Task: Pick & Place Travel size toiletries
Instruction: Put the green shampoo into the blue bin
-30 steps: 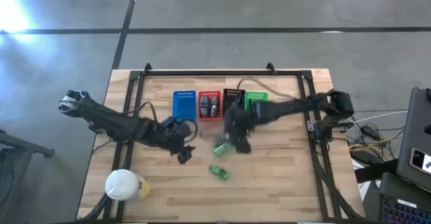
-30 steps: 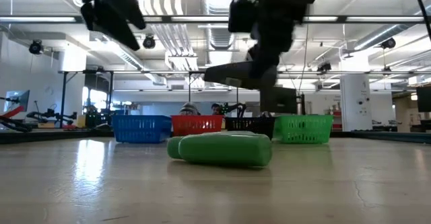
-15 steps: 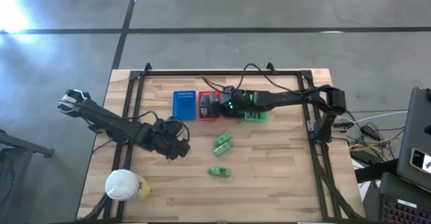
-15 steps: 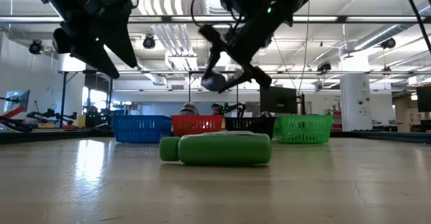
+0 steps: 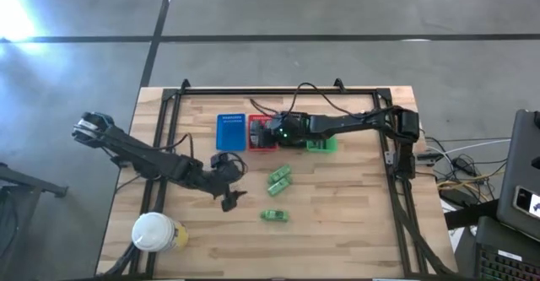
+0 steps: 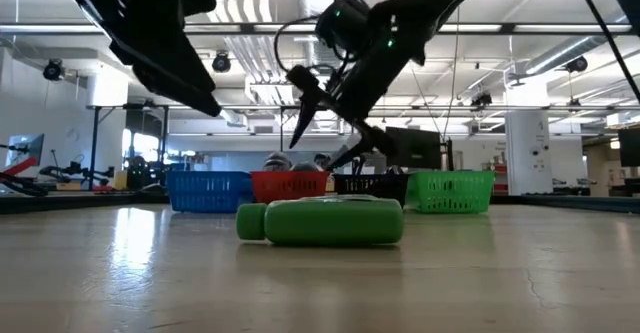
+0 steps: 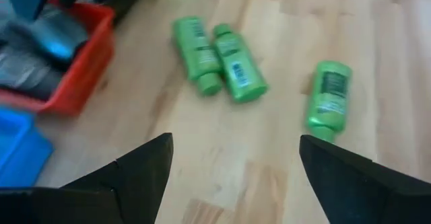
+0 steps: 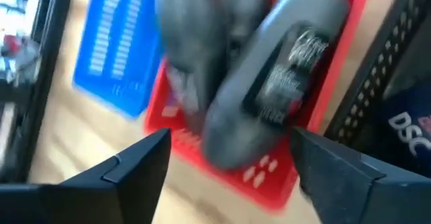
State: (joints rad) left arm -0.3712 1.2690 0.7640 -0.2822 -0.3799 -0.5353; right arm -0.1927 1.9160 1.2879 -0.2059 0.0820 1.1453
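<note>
Our right hand (image 5: 272, 133) has moved from above the loose green tubes to a spot over the red basket (image 5: 262, 145). A grey tube (image 8: 269, 83) that it carried half a second ago now shows in its wrist view between spread fingers, over or already in that basket, blurred; we judge it just released among the other grey tubes there. The fingers stand wide and hold nothing that we can make out.

Our left hand (image 5: 228, 180) has drifted a little nearer the green tubes, in front of the blue basket, fingers wide and empty.

Three green tubes are left on the table (image 5: 354, 222): a touching pair (image 5: 279, 178) just in front of the red basket, and a single one (image 5: 273, 216) farther forward. We take these as the next picks, bound for the green basket (image 5: 321, 144).
</note>
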